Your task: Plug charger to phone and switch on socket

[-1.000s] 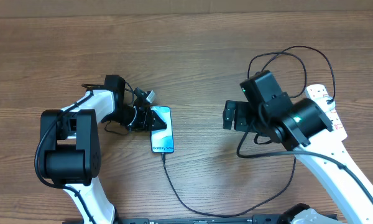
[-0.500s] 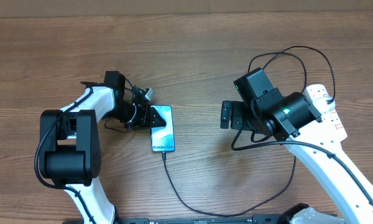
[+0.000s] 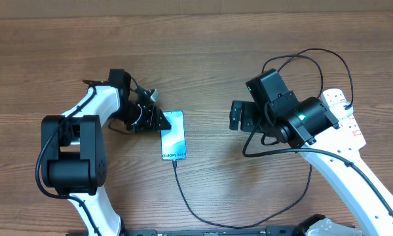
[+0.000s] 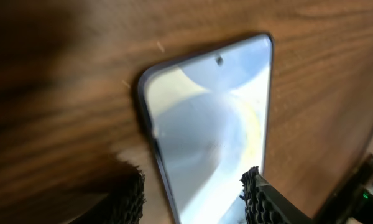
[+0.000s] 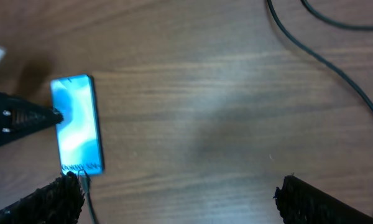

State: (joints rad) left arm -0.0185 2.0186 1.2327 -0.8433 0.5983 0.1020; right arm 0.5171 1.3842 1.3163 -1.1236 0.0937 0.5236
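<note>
The phone (image 3: 173, 136) lies flat on the wooden table, screen up, with the charger's (image 3: 187, 196) plug in its near end. The black cable runs toward the front edge and loops right. My left gripper (image 3: 156, 120) is open at the phone's far left corner; in the left wrist view its pads (image 4: 129, 198) stand either side of the phone (image 4: 211, 130) with a gap at the left edge. My right gripper (image 3: 237, 117) hangs wide open above bare table right of the phone (image 5: 79, 124). The white socket (image 3: 346, 113) lies at the far right.
Black cable loops (image 3: 308, 59) rise behind my right arm near the socket, and one strand (image 5: 336, 68) crosses the right wrist view. A small white piece (image 3: 153, 95) sits by my left wrist. Bare wood lies between the phone and my right gripper.
My left gripper's jaws have spread wider and it has drawn slightly away toward the far left. My right gripper has drifted a little left, still wide open. The phone has stayed plugged.
</note>
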